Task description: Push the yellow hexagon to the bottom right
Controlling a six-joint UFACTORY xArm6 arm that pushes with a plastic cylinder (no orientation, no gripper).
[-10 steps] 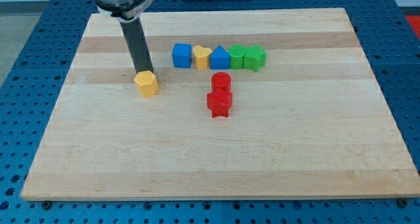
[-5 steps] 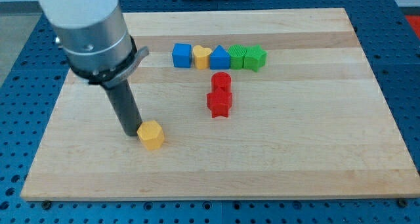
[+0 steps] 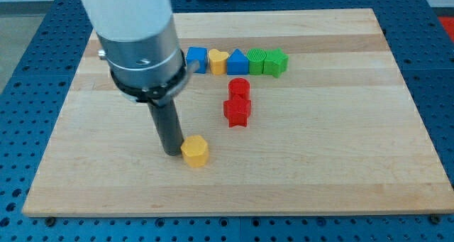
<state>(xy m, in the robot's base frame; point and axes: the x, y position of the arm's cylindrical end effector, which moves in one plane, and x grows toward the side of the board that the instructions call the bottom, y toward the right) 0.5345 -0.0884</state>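
Wood of a pale colour makes the large rectangular board [image 3: 340, 164], which lies on a blue perforated table [image 3: 21, 50] and is the biggest thing in the view. Next in size is the arm's grey cylindrical body [image 3: 138, 36], which comes down from the view's top left and ends in the straight dark rod. This arm has no jaws at all, so nothing opens, closes or holds; it can only push.

Near the board's top edge stands a row of small blocks, each touching or almost touching the next: a blue cube [image 3: 197, 59], a yellow heart-shaped block [image 3: 218, 60], a blue triangular block [image 3: 237, 62], and a green cylinder and a green star-shaped block [image 3: 257, 61] [image 3: 276, 62]. Below them a red cylinder [image 3: 239, 88] stands just above a red star-shaped block [image 3: 237, 112].

The yellow hexagon [image 3: 194, 150] lies in the lower middle part of the board, somewhat to the view's left of centre. The tip [image 3: 172, 152] is just at its left side, touching it or nearly so.

The step in hand seems to be the push itself, about halfway done. The next move probably calls for a steady push toward the view's right and slightly down, with the tip kept behind the hexagon's centre so that it does not slip aside.
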